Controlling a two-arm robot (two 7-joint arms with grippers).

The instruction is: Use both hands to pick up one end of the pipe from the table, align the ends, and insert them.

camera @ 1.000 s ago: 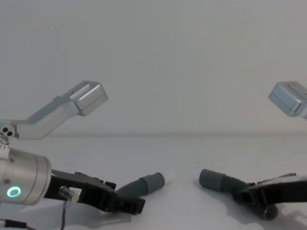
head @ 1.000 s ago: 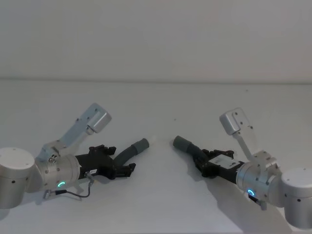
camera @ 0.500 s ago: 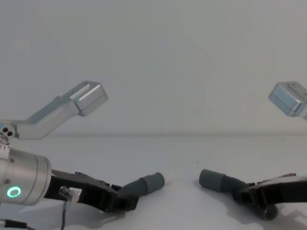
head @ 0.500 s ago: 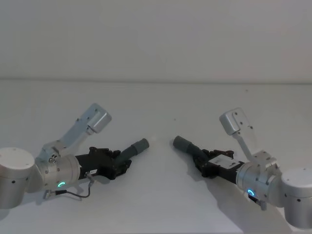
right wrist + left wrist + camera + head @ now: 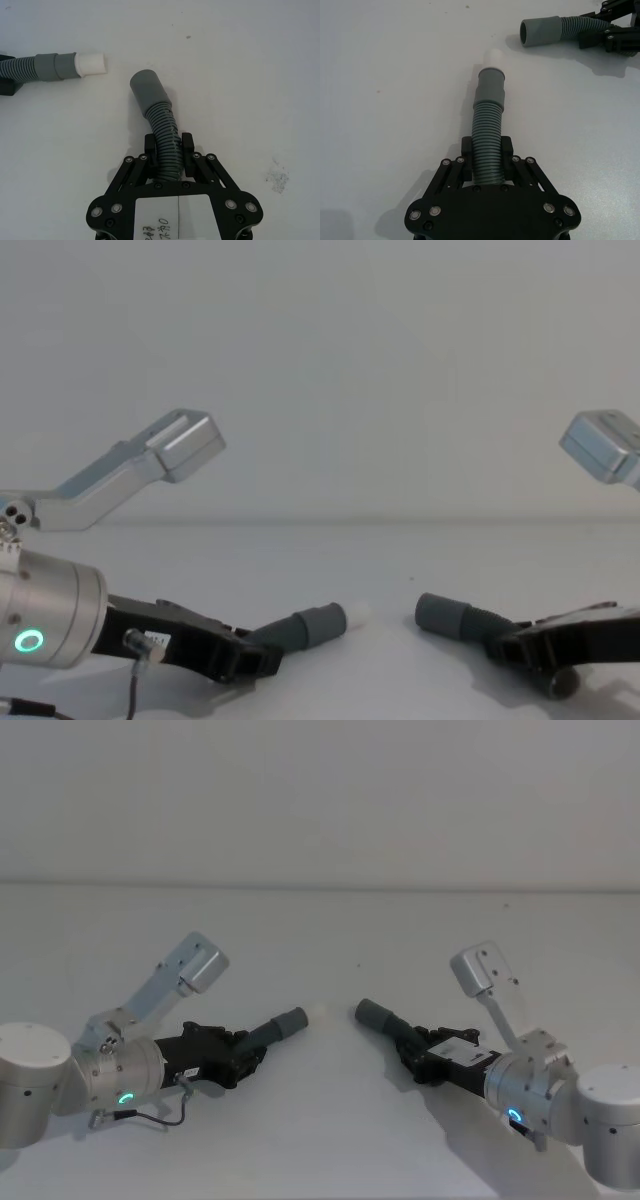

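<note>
Desk point(image 5: 320, 1145): plain matte white, no pattern, apart from a faint grey speckled smudge point(image 5: 276, 176) and one small dark speck point(image 5: 188, 36).

Left claw point(image 5: 486, 150): black, dotted with silver screw heads.

Right claw point(image 5: 169, 145): black with matching silver screw heads. It carries a white label point(image 5: 177, 215) with dark handwritten marks.

Left hose piece point(image 5: 488, 120): dark grey, finely ribbed in rings. Its cuff point(image 5: 491, 87) is smooth mid-grey, and its tip point(image 5: 494, 56) is plain white.

Right hose piece point(image 5: 164, 122): dark grey with the same ribbed pattern. Its cuff point(image 5: 147, 90) is smooth mid-grey.

Left arm point(image 5: 120, 1065) and right arm point(image 5: 535, 1080): silver-grey metal. The left has a glowing teal-green ring point(image 5: 124, 1098) and the right a bluish one point(image 5: 513, 1114).
</note>
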